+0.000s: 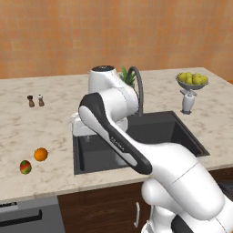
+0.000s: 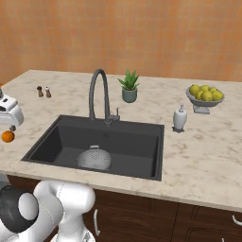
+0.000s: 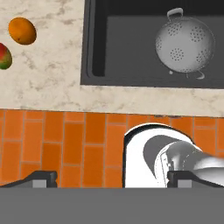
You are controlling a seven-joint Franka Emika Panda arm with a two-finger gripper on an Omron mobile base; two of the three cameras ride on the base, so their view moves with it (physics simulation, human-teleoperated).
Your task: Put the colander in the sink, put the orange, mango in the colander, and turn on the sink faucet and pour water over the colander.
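Colander (image 2: 94, 158): upright, open side up, on the sink (image 2: 142, 160) floor near its front edge; loop handles point front and back.

Orange (image 1: 41, 154) and mango (image 1: 25, 167): on the counter (image 1: 36, 132) left of the sink, near the front edge, just apart.

Gripper (image 3: 112, 177): jaws spread wide, holding nothing, above the sink's left rim. Orange likely next; it lies leftward of the jaws. Mango's long axis: cannot tell.

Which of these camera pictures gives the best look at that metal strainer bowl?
The hand view: the colander is seen from above, its holes and both loop handles plain, lying in the sink. The right base view shows it smaller, on the sink floor. In the left base view the arm stands in front of that spot.
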